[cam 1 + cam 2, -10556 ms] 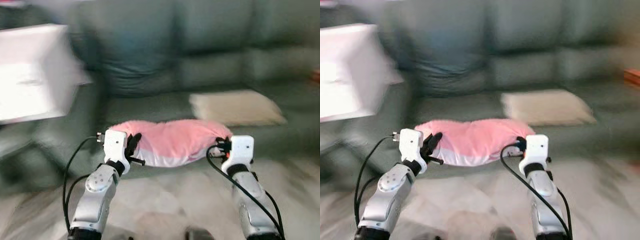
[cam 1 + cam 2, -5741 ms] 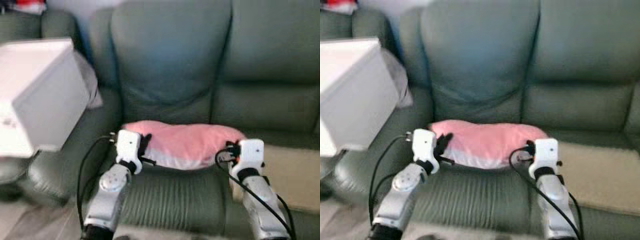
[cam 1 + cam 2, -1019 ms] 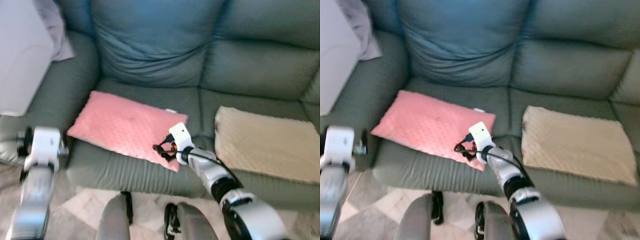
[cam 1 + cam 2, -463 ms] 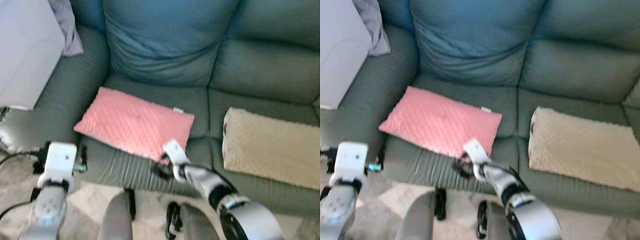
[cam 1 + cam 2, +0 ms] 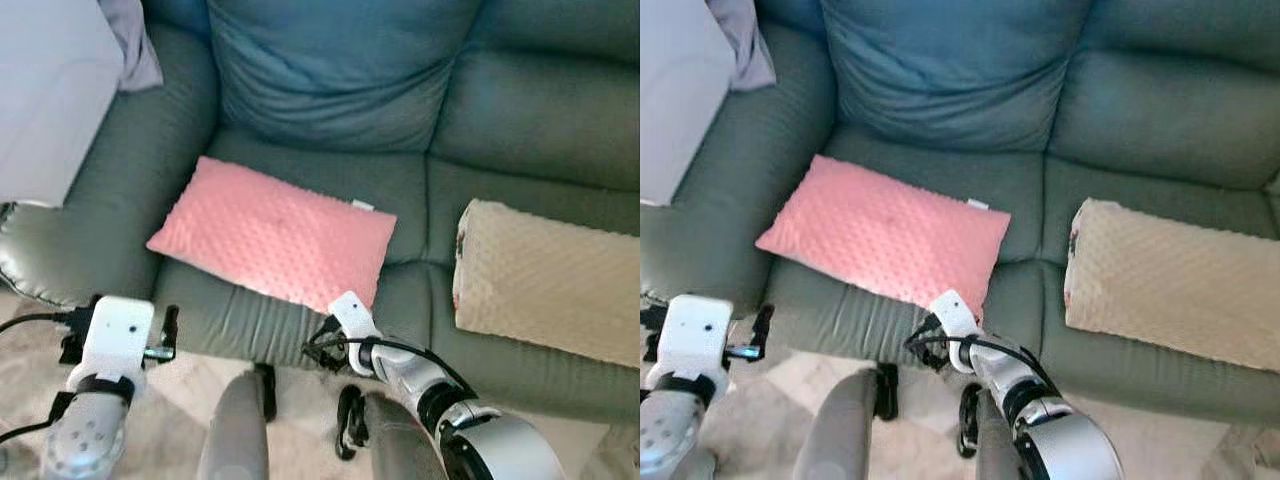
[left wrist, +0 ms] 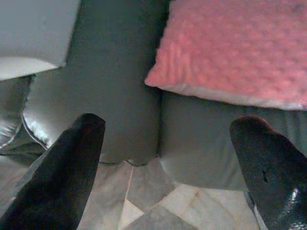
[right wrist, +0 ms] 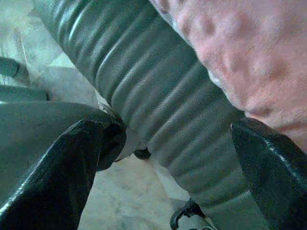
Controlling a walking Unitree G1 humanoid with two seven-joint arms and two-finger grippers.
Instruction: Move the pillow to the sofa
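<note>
The pink dimpled pillow (image 5: pixel 275 235) lies flat on the left seat of the green sofa (image 5: pixel 330 90), nothing holding it. My right gripper (image 5: pixel 320 350) hangs low in front of the seat's front edge, just below the pillow's near corner, and is apart from it. In the right wrist view its fingers (image 7: pixel 72 167) stand wide open, with the pillow's corner (image 7: pixel 249 52) beyond them. My left gripper (image 5: pixel 168 332) is low by the sofa's left armrest, open and empty. Between its spread fingers (image 6: pixel 67 172) the pillow's left corner (image 6: pixel 230 52) shows.
A beige cushion (image 5: pixel 550 285) lies on the sofa's right seat. A white box (image 5: pixel 45 90) with a grey cloth (image 5: pixel 130 45) beside it stands past the left armrest (image 5: pixel 120 210). My own legs (image 5: pixel 235 430) stand on the tiled floor close to the sofa's front.
The pillow, carried between both grippers seconds ago, now rests on the seat, let go. Over the last second the right gripper has drawn back from its near corner and sunk lower.
</note>
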